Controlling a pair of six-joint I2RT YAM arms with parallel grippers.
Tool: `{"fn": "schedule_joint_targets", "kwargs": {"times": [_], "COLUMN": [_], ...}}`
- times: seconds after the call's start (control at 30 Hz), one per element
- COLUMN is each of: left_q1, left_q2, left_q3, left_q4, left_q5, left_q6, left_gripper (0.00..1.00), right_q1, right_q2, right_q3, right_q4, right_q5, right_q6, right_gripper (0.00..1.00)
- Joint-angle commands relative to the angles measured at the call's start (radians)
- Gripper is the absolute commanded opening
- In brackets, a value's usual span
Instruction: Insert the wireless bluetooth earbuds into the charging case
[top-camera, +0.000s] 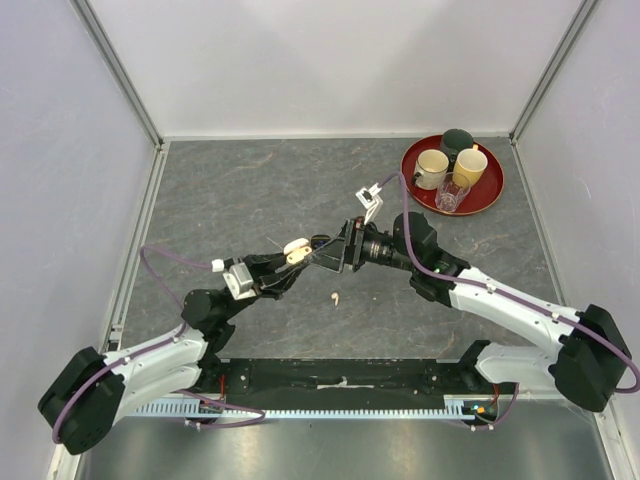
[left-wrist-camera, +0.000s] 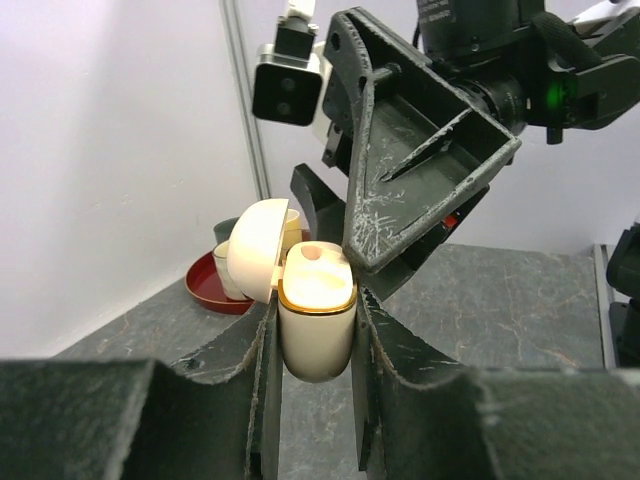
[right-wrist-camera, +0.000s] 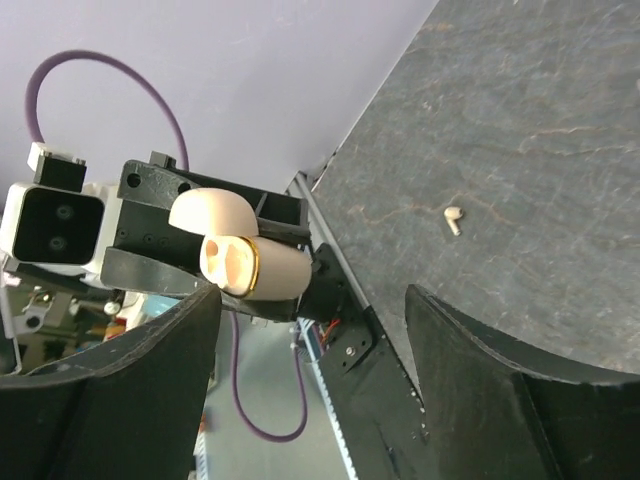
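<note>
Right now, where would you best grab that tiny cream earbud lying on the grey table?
Probably from straight above, jaws closing across the narrow sides of the small curved cream-white earbud, near its rounded head: it lies flat on the grey marbled table, leaving only its sides free.

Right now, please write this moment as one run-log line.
left hand: shut on charging case, lid open | right hand: open, empty | cream earbud: lying on table

Bright, soft, even light all round, only faint shadows on the surface (top-camera: 250, 190), wrist views blurred up close.
</note>
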Motion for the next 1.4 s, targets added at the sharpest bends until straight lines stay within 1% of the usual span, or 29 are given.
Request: {"fn": "schedule_joint_targets", "kwargs": {"times": [0.0,0.1,0.13,0.2,0.27,0.3,0.37,0.4,0.43,0.57,0.6,0.67,0.77,0.8,0.87,1.1,1.37], "left_q1": [-0.002,-0.004,-0.004,-0.002,-0.004,-0.004,-0.004,-0.004,-0.004,-0.004,-0.004,-0.002,-0.004,-0.004,-0.004,-0.004,-0.004], "left_q2": [-0.045,-0.082,-0.095,-0.150,-0.195,-0.251,-0.310,-0.367,-0.399,-0.513,-0.531,-0.568,-0.591,-0.594,-0.599,-0.599,-0.599], "left_q3": [-0.030,-0.058,-0.065,-0.085,-0.096,-0.108,-0.119,-0.119,-0.118,-0.095,-0.095,-0.101,-0.110,-0.110,-0.110,-0.112,-0.110], "left_q4": [0.203,0.182,0.153,0.118,0.050,0.024,-0.046,-0.074,-0.147,-0.299,-0.315,-0.330,-0.338,-0.343,-0.349,-0.355,-0.343], "left_q5": [-0.081,-0.113,-0.124,-0.159,-0.180,-0.199,-0.213,-0.210,-0.210,-0.171,-0.168,-0.156,-0.142,-0.141,-0.127,-0.118,-0.122], "left_q6": [0.023,0.031,0.052,0.066,0.088,0.098,0.109,0.118,0.122,0.142,0.142,0.138,0.125,0.120,0.117,0.117,0.114], "left_gripper": [0.02,0.02,0.02,0.02,0.02,0.02,0.02,0.02,0.02,0.02,0.02,0.02,0.02,0.02,0.02,0.02,0.02], "right_q1": [0.005,0.002,0.001,-0.002,-0.005,-0.010,-0.010,-0.012,-0.012,-0.006,0.007,0.028,0.067,0.079,0.093,0.151,0.177], "right_q2": [-0.069,-0.103,-0.113,-0.121,-0.144,-0.147,-0.137,-0.108,-0.086,0.057,0.108,0.155,0.222,0.247,0.271,0.371,0.425], "right_q3": [0.024,0.028,0.030,0.025,-0.007,-0.028,-0.040,-0.042,-0.036,0.010,0.028,0.047,0.070,0.079,0.084,0.125,0.137], "right_q4": [-0.056,-0.111,-0.136,-0.220,-0.292,-0.314,-0.396,-0.415,-0.456,-0.534,-0.544,-0.558,-0.565,-0.565,-0.562,-0.542,-0.527], "right_q5": [0.097,0.145,0.164,0.252,0.339,0.411,0.486,0.532,0.545,0.566,0.573,0.599,0.640,0.645,0.655,0.651,0.657], "right_q6": [-0.070,-0.116,-0.135,-0.146,-0.126,-0.120,-0.118,-0.122,-0.129,-0.175,-0.179,-0.190,-0.192,-0.192,-0.190,-0.179,-0.158], "right_gripper": [0.82,0.83,0.83,0.82,0.79,0.78,0.75,0.72,0.70,0.61,0.60,0.60,0.57,0.52,0.49,0.50,0.50]}}
